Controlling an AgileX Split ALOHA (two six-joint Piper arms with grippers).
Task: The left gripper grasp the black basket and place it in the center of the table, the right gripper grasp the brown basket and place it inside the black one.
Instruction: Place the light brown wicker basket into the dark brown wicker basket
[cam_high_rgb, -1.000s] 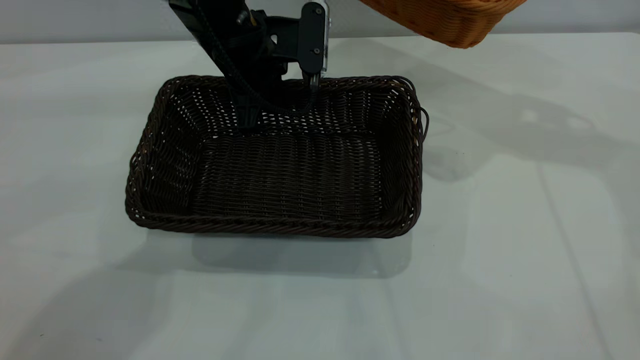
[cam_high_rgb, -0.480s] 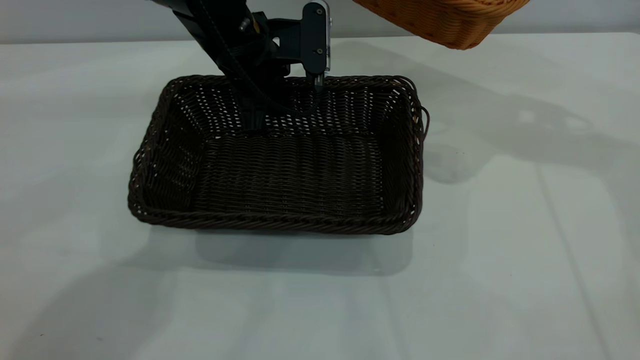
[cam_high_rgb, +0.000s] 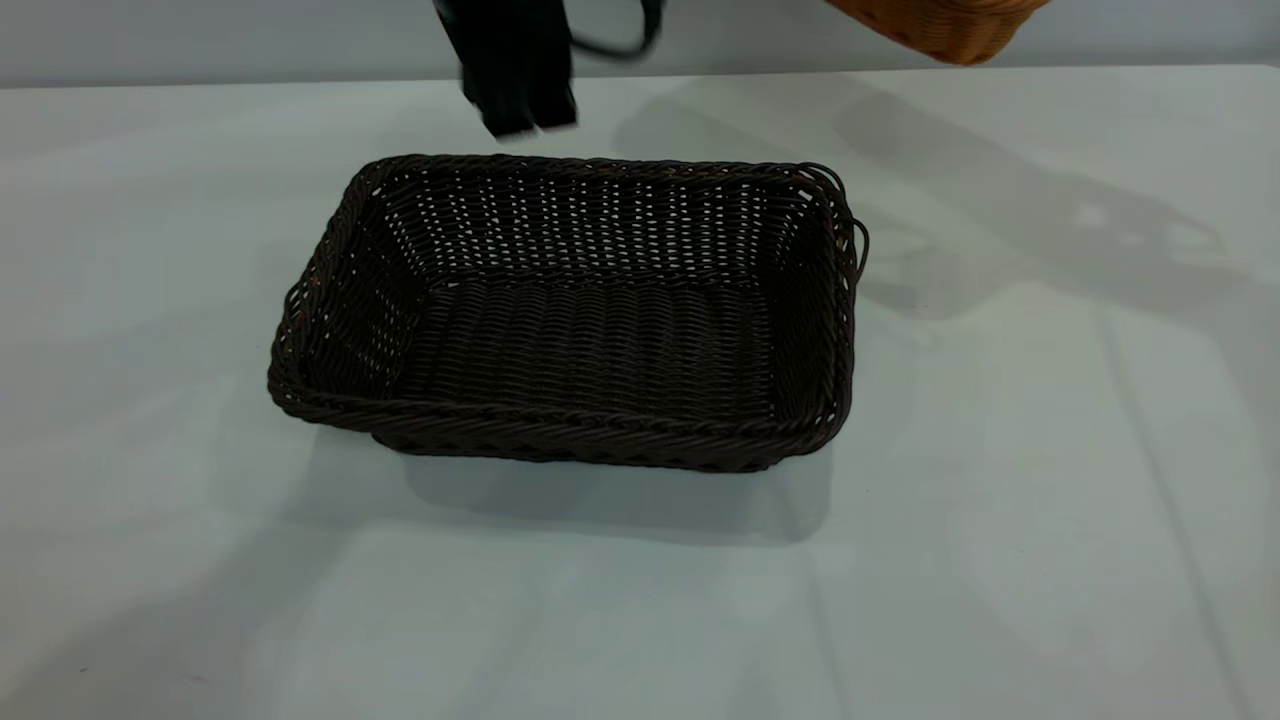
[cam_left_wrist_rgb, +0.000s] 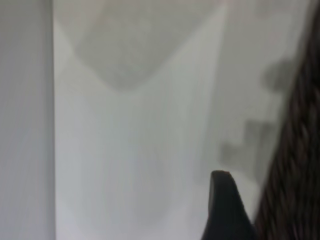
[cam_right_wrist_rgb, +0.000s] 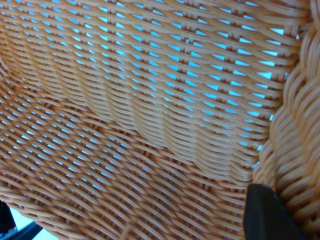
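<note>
- The rectangular, very dark brown-black woven wicker basket (cam_high_rgb: 575, 315) with a braided rim is sitting flat near the middle of the large pale grey-white tabletop (cam_high_rgb: 1050, 480), its open side up and nothing inside it.
- The left gripper (cam_high_rgb: 520, 75) is hanging blurred above the table just behind the dark basket's far rim, clear of the wicker and holding nothing; how wide its fingers are standing cannot be told.
- In the left wrist view one dark fingertip (cam_left_wrist_rgb: 225, 207) is showing over bare table surface (cam_left_wrist_rgb: 135, 150), with the dark basket's woven wall (cam_left_wrist_rgb: 295, 165) just beside it and not touching it.
- The rectangular orange-brown woven wicker basket (cam_high_rgb: 945, 22) is hanging in the air at the far right of the table, high above the surface and well apart from the dark basket; only its lower corner is showing in the exterior view.
- The right gripper is not appearing in the exterior view. In the right wrist view the orange-brown basket's inner weave (cam_right_wrist_rgb: 140, 125) is filling the frame, and a dark finger (cam_right_wrist_rgb: 267, 215) is lying against its braided rim (cam_right_wrist_rgb: 295, 135), clamped on that rim and carrying the basket.
</note>
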